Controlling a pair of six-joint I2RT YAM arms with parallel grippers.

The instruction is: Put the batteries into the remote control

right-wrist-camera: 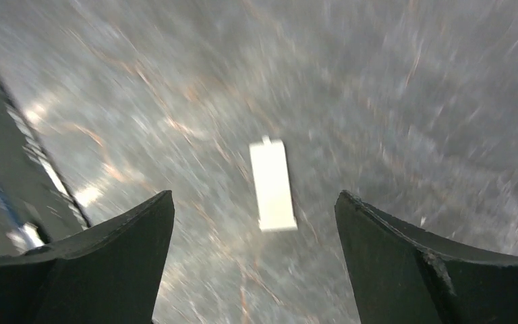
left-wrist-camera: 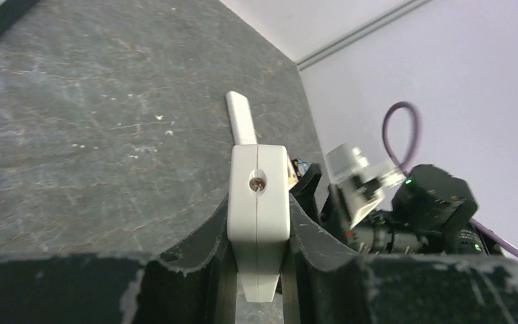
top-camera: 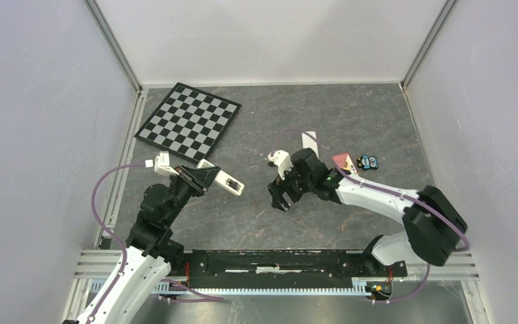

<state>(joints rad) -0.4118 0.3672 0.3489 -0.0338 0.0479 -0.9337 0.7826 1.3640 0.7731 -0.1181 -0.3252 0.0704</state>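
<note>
The white remote control (top-camera: 224, 180) is held above the table at left centre, and my left gripper (top-camera: 204, 177) is shut on it. Its upturned side shows a dark slot. In the left wrist view the remote control (left-wrist-camera: 258, 192) stands edge-on, clamped between both jaws of the left gripper (left-wrist-camera: 258, 214). Small dark batteries (top-camera: 368, 162) lie on the table at the right, behind the right arm. My right gripper (top-camera: 281, 200) hangs at mid-table to the right of the remote, apart from it. Seen from the wrist, the right gripper (right-wrist-camera: 253, 197) is open and holds nothing.
A white flat strip (top-camera: 310, 143) lies on the table behind the right arm and shows past the remote as the strip (left-wrist-camera: 241, 118). A white rectangular piece (right-wrist-camera: 272, 183) lies on the table beyond the right fingers. A checkerboard (top-camera: 189, 121) sits back left. A pinkish card (top-camera: 342, 162) is beside the batteries.
</note>
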